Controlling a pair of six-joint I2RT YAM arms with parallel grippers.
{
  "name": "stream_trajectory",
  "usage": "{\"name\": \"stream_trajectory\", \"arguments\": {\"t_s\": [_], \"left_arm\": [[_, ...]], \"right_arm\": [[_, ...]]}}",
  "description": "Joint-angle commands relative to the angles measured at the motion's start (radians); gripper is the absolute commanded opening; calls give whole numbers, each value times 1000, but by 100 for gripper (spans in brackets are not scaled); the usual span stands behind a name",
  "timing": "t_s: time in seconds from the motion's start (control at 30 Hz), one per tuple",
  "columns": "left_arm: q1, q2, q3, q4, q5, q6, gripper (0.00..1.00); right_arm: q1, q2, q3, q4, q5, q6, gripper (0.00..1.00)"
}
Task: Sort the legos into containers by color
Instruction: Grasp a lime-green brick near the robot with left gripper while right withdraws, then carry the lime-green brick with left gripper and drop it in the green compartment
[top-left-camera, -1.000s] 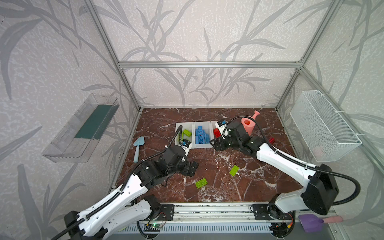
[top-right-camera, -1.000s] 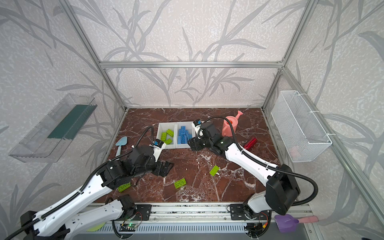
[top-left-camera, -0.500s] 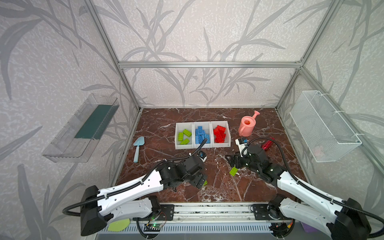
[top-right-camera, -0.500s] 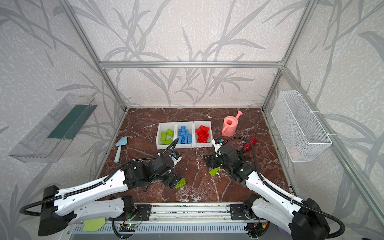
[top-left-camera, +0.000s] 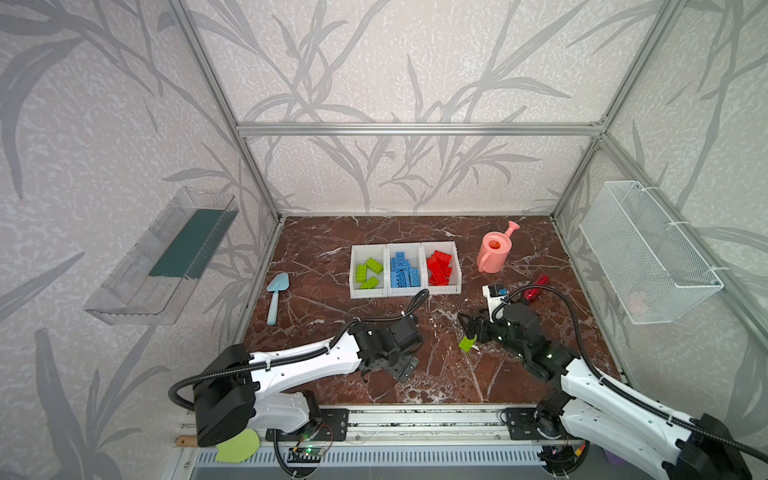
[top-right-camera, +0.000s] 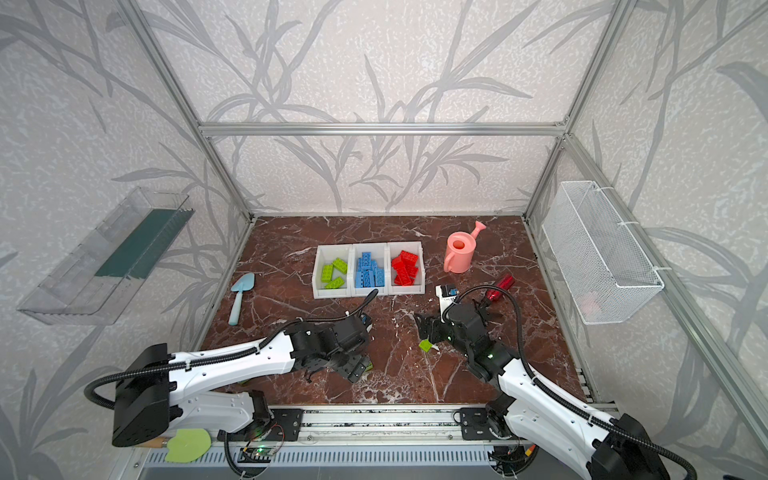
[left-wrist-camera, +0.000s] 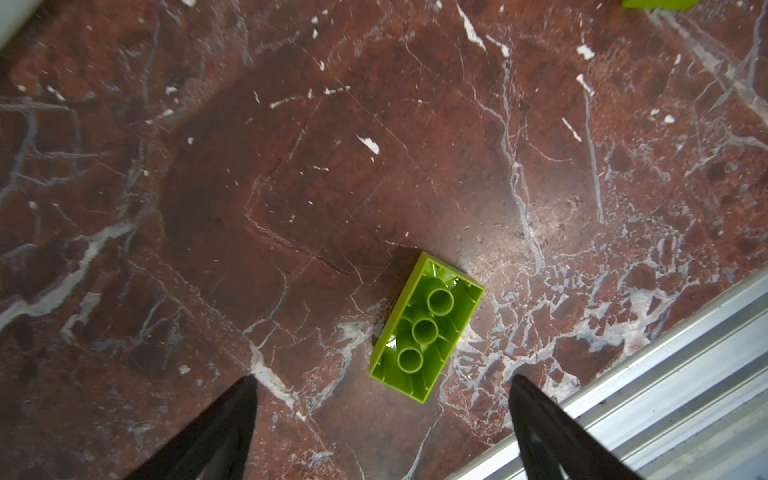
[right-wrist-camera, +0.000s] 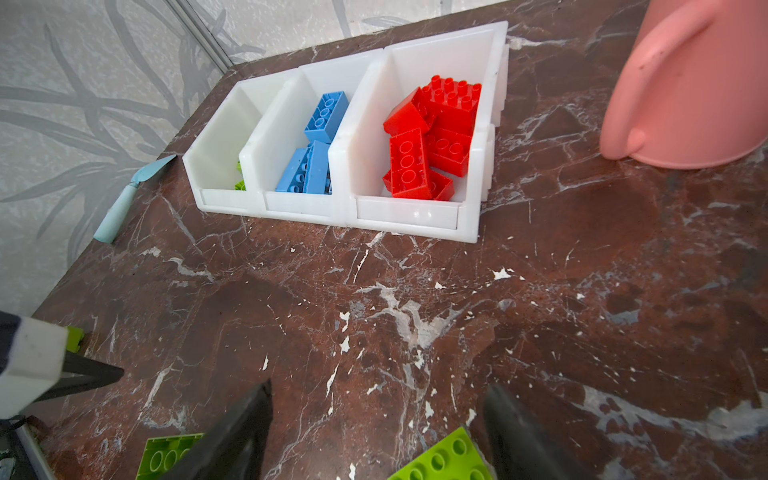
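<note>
at the brown marble tabletop's (left-wrist-camera: 208, 166) front, the left gripper (left-wrist-camera: 382, 379) is being held wide above an upturned lime green plastic lego brick (left-wrist-camera: 426, 328); the right gripper (right-wrist-camera: 378, 386), withdrawn from the joined white plastic bins (right-wrist-camera: 411, 216), is being spread empty over another green brick (right-wrist-camera: 444, 461), so green sorting is being resumed.

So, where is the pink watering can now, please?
In both top views, the pink watering can stands upright, just right of the red-brick bin.
</note>
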Motion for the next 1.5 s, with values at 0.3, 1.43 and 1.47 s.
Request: {"name": "stream_trajectory", "arguments": {"t_s": [0.3, 1.43, 1.47], "left_arm": [[-5, 112, -24, 29, 0, -60, 93], [25, 197, 33, 42, -99, -73, 36], [27, 189, 37, 37, -105, -75, 36]], "right_arm": [[-4, 41, -13, 80, 11, 17, 81], [-3, 59, -11, 81, 12, 12, 81], [-4, 60, -12, 81, 12, 12, 81]]}}
